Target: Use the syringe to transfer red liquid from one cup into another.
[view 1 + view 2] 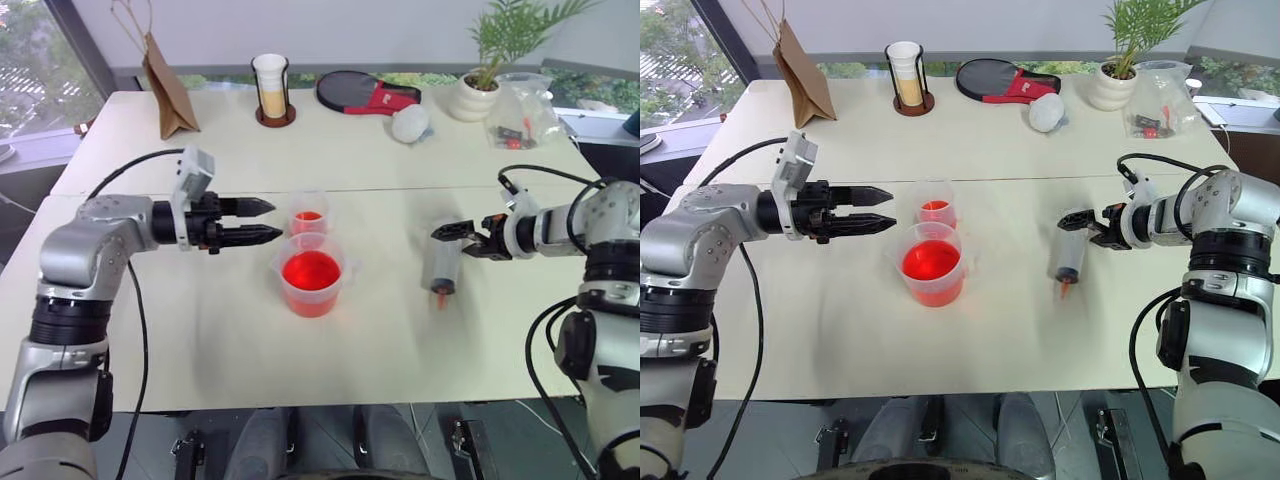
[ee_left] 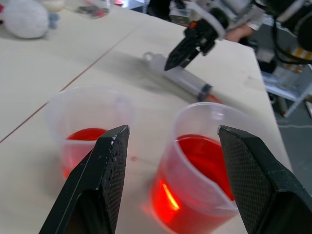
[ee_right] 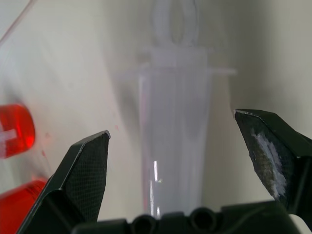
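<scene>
The wide clear beaker (image 1: 312,275) holds red liquid (image 1: 311,270) and stands mid-table. Just behind it is the small narrow cup (image 1: 309,215), with a little red liquid in the bottom. My left gripper (image 1: 272,221) is level and open just left of both cups, pointing at them, and touches neither. The clear syringe (image 1: 441,265) lies on the table to the right, its orange tip (image 1: 441,292) toward me. My right gripper (image 1: 452,236) stands open over the plunger end. In the right wrist view the barrel (image 3: 175,122) sits between the spread fingers, apart from both.
Along the far edge stand a brown paper bag (image 1: 168,85), a cream cup in a black wire holder (image 1: 271,90), a black-and-red paddle case (image 1: 365,92), a white ball (image 1: 410,122), a potted plant (image 1: 478,95) and a clear plastic bag (image 1: 522,110).
</scene>
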You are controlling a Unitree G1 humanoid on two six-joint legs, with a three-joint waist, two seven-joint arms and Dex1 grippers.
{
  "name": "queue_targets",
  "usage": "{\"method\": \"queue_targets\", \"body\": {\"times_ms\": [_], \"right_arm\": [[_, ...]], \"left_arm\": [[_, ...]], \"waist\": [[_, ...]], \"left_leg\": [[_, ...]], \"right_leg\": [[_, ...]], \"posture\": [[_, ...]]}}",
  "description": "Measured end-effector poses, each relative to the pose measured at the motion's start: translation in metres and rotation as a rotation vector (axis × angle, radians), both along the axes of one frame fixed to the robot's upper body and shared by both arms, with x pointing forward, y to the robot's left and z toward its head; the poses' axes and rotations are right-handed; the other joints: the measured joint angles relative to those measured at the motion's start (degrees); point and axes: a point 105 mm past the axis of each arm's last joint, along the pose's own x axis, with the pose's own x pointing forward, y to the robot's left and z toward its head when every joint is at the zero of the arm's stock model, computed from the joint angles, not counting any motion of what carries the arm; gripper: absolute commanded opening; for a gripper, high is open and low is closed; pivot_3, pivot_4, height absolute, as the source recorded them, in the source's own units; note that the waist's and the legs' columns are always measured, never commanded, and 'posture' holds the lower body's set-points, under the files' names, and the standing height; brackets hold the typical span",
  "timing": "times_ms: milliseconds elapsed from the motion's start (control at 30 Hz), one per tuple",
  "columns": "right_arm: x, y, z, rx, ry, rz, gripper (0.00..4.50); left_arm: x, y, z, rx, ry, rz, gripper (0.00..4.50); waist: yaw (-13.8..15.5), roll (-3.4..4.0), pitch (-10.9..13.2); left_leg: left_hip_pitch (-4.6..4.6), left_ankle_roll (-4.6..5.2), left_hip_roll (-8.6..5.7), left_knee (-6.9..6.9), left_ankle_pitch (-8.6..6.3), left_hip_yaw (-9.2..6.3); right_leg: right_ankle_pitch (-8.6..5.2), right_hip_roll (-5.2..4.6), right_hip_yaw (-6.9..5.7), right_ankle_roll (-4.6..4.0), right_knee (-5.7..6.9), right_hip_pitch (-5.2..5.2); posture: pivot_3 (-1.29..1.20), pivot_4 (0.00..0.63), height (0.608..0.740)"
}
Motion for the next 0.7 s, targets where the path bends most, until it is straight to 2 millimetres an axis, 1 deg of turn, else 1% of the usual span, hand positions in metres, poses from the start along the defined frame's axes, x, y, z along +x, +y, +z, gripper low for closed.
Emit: {"method": "queue_targets", "body": {"times_ms": [67, 100, 133, 167, 200, 233, 267, 300, 333, 400, 467, 533, 567, 700], "right_arm": [[0.0, -0.006, 0.013, 0.032, -0.124, 0.029, 4.46], [-0.004, -0.011, 0.026, 0.055, -0.22, 0.063, 4.46], [-0.013, -0.02, 0.038, 0.049, -0.317, 0.103, 4.46], [-0.018, -0.026, 0.045, 0.042, -0.359, 0.115, 4.46], [-0.03, -0.035, 0.048, -0.008, -0.413, 0.152, 4.46], [-0.042, -0.04, 0.047, -0.052, -0.443, 0.201, 4.46], [-0.06, -0.042, 0.039, -0.086, -0.459, 0.273, 4.46], [-0.07, -0.043, 0.027, -0.084, -0.446, 0.305, 4.46], [-0.078, -0.042, 0.018, -0.083, -0.441, 0.328, 4.46], [-0.097, -0.045, -0.009, -0.102, -0.434, 0.349, 4.46], [-0.101, -0.047, -0.018, -0.113, -0.44, 0.339, 4.46], [-0.098, -0.047, -0.016, -0.134, -0.503, 0.313, 4.46], [-0.096, -0.048, -0.015, -0.154, -0.535, 0.298, 4.46], [-0.091, -0.046, -0.017, -0.177, -0.592, 0.245, 4.46]], "left_arm": [[0.006, 0.008, -0.001, -0.014, 0.003, 0.043, 2.99], [0.008, 0.015, -0.002, -0.014, 0.007, 0.073, 2.99], [0.008, 0.025, -0.005, -0.003, 0.013, 0.111, 2.99], [0.009, 0.034, -0.008, 0.0, 0.022, 0.143, 2.99], [0.008, 0.039, -0.01, 0.003, 0.027, 0.164, 2.99], [0.006, 0.045, -0.016, 0.011, 0.041, 0.187, 2.99], [0.003, 0.054, -0.027, 0.022, 0.072, 0.223, 2.99], [0.001, 0.06, -0.036, 0.032, 0.098, 0.253, 2.99], [-0.001, 0.062, -0.043, 0.04, 0.115, 0.264, 2.99], [-0.009, 0.066, -0.061, 0.068, 0.155, 0.293, 2.99], [-0.011, 0.068, -0.068, 0.073, 0.171, 0.31, 2.99], [-0.013, 0.066, -0.074, 0.07, 0.171, 0.321, 2.99], [-0.014, 0.066, -0.077, 0.067, 0.171, 0.328, 2.99], [-0.016, 0.067, -0.088, 0.059, 0.2, 0.35, 2.99]], "waist": [[0.1, 0.0, 0.0], [0.1, 0.0, 0.0], [0.2, 0.0, 0.0], [0.0, 0.0, 0.0], [0.1, 0.0, 0.0], [0.1, -0.01, 0.0], [0.1, -0.03, 0.0], [0.0, -0.05, 0.0], [0.0, -0.05, 0.0], [0.0, -0.05, 0.0], [0.0, -0.03, 0.0], [0.0, -0.02, 0.0], [0.1, -0.02, 0.0], [0.2, -0.01, 0.0]], "left_leg": [[-0.01, 0.04, 0.0, 0.0, -0.02, 0.0], [-0.01, 0.06, 0.0, 0.0, -0.03, 0.0], [-0.02, 0.11, 0.0, -0.01, -0.06, -0.02], [0.02, 0.17, 0.02, 0.0, -0.1, -0.01], [0.02, 0.19, 0.03, -0.04, -0.11, -0.02], [0.09, 0.27, 0.04, -0.02, -0.17, -0.04], [0.17, 0.35, 0.06, -0.03, -0.22, -0.07], [0.22, 0.36, 0.07, -0.01, -0.23, -0.07], [0.23, 0.35, 0.07, 0.0, -0.22, -0.06], [0.43, 0.35, 0.07, 0.03, -0.23, -0.04], [0.6, 0.29, 0.05, 0.07, -0.2, -0.03], [1.1, 0.26, 0.06, 0.06, -0.2, -0.03], [1.21, 0.25, 0.07, 0.03, -0.21, -0.04], [1.1, 0.24, 0.08, -0.02, -0.22, -0.06]], "right_leg": [[0.0, 0.01, 0.0, 0.01, -0.02, 0.0], [0.0, 0.01, -0.01, 0.01, -0.05, 0.0], [-0.01, 0.02, -0.01, 0.03, -0.09, 0.01], [0.0, 0.02, -0.01, 0.03, -0.08, 0.04], [0.0, 0.02, -0.01, 0.03, -0.17, 0.08], [-0.01, 0.04, -0.02, 0.04, -0.17, 0.16], [-0.01, 0.03, -0.02, 0.04, -0.23, 0.3], [-0.01, 0.02, -0.01, 0.04, -0.25, 0.39], [-0.01, 0.01, 0.01, 0.04, -0.33, 0.44], [-0.01, -0.19, 0.04, 0.04, -0.39, 0.64], [-0.01, -0.28, 0.04, 0.03, -0.38, 0.77], [-0.02, -0.34, 0.06, 0.01, -0.39, 1.25], [-0.08, -0.36, 0.06, -0.09, -0.42, 1.35], [-0.09, -0.42, 0.06, -0.11, -0.44, 1.22]], "posture": [[0.0, 0.15, 0.74], [0.0, 0.15, 0.74], [0.0, 0.15, 0.74], [0.0, 0.15, 0.74], [0.0, 0.15, 0.74], [0.0, 0.15, 0.74], [0.0, 0.15, 0.74], [0.0, 0.15, 0.74], [0.0, 0.15, 0.74], [0.0, 0.15, 0.74], [0.0, 0.15, 0.74], [0.0, 0.15, 0.74], [0.0, 0.15, 0.74], [0.0, 0.15, 0.74]]}}
